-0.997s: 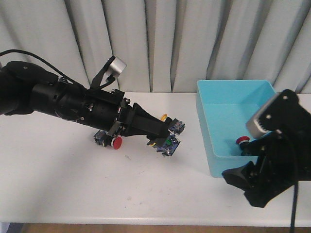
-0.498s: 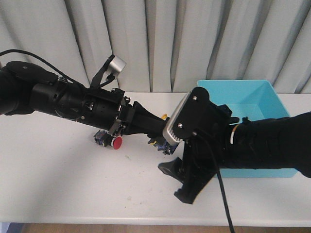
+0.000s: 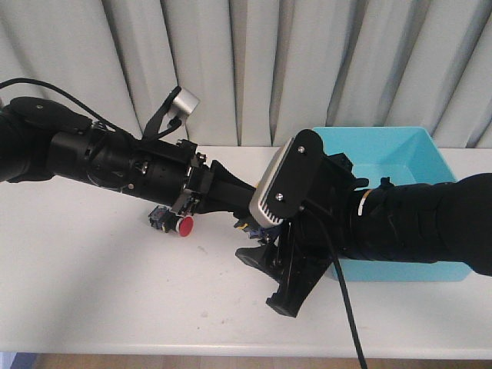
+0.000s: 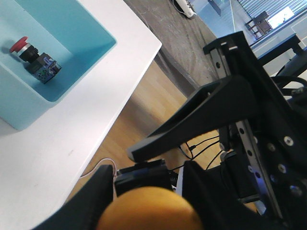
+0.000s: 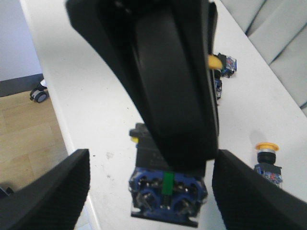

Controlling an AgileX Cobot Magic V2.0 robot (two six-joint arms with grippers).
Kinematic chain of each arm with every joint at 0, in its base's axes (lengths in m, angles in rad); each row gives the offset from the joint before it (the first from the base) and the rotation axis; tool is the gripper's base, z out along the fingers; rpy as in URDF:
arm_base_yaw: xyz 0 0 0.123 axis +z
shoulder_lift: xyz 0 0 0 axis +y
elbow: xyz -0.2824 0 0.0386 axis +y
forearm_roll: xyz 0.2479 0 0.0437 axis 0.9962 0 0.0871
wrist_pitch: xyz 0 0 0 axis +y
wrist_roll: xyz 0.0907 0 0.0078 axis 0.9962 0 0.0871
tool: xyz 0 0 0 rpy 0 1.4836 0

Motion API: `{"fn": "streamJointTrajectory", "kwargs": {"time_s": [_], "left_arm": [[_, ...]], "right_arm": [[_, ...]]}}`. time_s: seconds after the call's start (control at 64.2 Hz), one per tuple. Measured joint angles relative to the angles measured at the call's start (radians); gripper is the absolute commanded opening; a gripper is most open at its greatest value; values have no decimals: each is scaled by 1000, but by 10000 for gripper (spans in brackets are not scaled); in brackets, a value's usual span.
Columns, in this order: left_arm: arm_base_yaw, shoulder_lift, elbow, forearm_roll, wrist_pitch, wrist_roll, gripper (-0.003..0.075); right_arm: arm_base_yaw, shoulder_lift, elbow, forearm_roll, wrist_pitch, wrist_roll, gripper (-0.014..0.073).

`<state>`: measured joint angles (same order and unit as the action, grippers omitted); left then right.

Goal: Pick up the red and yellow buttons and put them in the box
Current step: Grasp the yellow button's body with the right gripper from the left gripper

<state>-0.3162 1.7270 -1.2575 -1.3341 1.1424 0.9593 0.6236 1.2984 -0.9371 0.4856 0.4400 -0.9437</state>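
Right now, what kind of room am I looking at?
Probably a robotics lab or test room: a plain white table before grey curtains, a turquoise bin, loose push-button switches, and office chairs across a wood floor.

Left arm stretched high rightward, left gripper [image 4: 144, 201] clamped on something. Right arm crosses over it; right gripper [image 5: 148, 191] spread wide.
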Motion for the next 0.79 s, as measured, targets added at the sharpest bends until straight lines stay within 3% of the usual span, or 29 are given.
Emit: {"fn": "streamJointTrajectory", "kwargs": {"time_s": [0.794], "left_arm": [[0, 0, 0, -5, 23, 0, 185]], "right_arm": [[0, 0, -2, 8, 23, -11, 187]]}}
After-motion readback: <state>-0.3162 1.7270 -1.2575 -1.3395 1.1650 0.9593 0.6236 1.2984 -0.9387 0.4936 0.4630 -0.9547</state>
